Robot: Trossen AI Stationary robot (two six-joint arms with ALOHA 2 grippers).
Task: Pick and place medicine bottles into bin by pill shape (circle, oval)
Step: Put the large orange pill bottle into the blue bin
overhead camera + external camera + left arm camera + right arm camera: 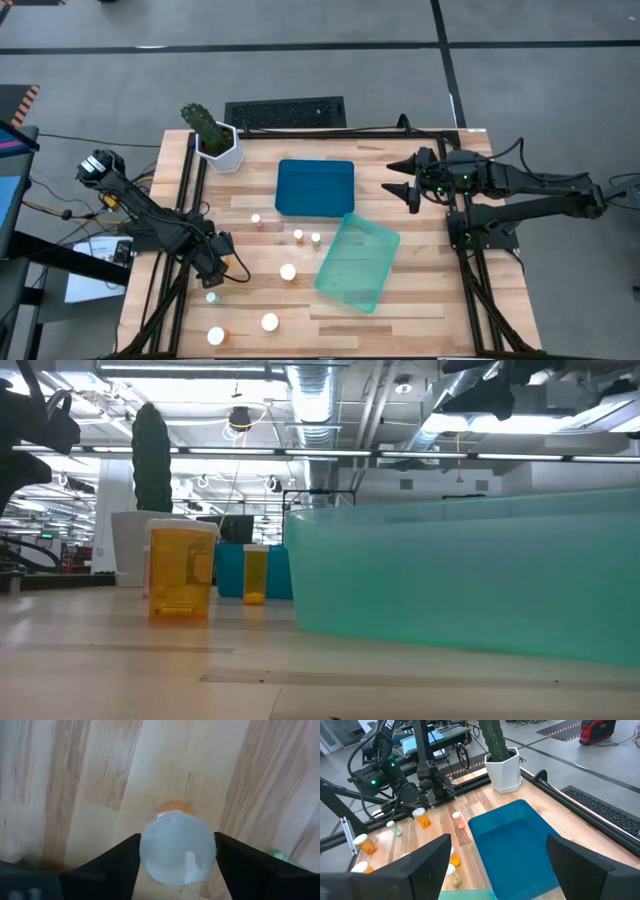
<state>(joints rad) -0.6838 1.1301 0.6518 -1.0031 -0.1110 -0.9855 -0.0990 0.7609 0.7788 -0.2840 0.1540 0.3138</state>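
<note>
My left gripper [212,262] is at the table's left, pointing down over an amber-bodied medicine bottle with a white cap [177,847]. That bottle also shows in the right wrist view [421,817]. Several other bottles stand upright on their bases: a pale one [212,297] just near of the gripper, two [216,336] [269,322] at the near edge, one mid-table [288,271], and three [256,219] [298,236] [316,238] by the bins. My right gripper [408,180] is open and empty, held above the table right of the blue bin. My left gripper has the bottle's round white cap [150,865] between its two fingers, one on each opposite side of the rim. The fingers come from above, pointing down. The bottle is upright, its amber body [172,807] below the cap; whether it is off the table I cannot tell.
A blue bin [280,190] stands at the far middle. A teal see-through bin [385,240] lies askew to its near right and fills much of the right half of the low view [470,575]. A white hexagonal pot with a cactus [220,148] stands at the far left.
</note>
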